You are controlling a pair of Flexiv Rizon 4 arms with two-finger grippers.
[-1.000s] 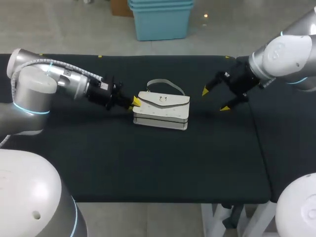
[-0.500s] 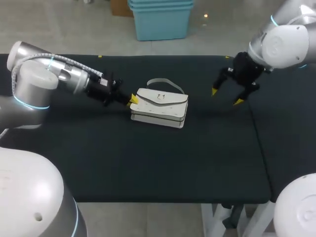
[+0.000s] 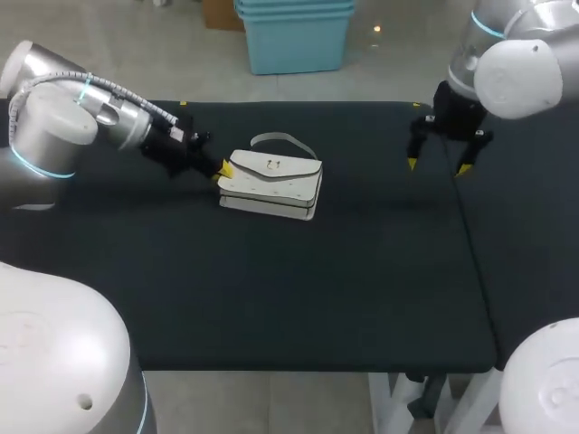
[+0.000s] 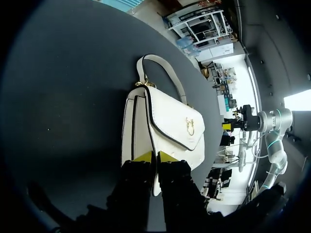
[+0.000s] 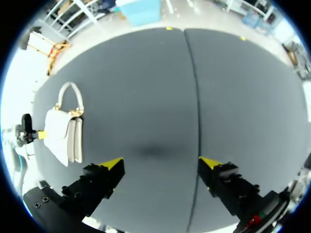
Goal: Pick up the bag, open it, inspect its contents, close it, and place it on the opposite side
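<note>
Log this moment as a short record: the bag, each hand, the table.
handbag: white, flap closed, on the table left of its middle, strap toward the far edge
left hand: shut on the handbag's end, yellow tips pinching it from two sides
right hand: open, over the table's right part, well apart from the handbag, holding nothing
table: covered in black cloth
task stage: handbag gripped, being moved to the left

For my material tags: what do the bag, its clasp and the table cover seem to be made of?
The bag looks like smooth off-white leather or imitation, with a soft sheen and dark-edged panels. Its clasp seems gold-toned metal, small and shiny. The table cover looks like matte black fabric, without glare.
</note>
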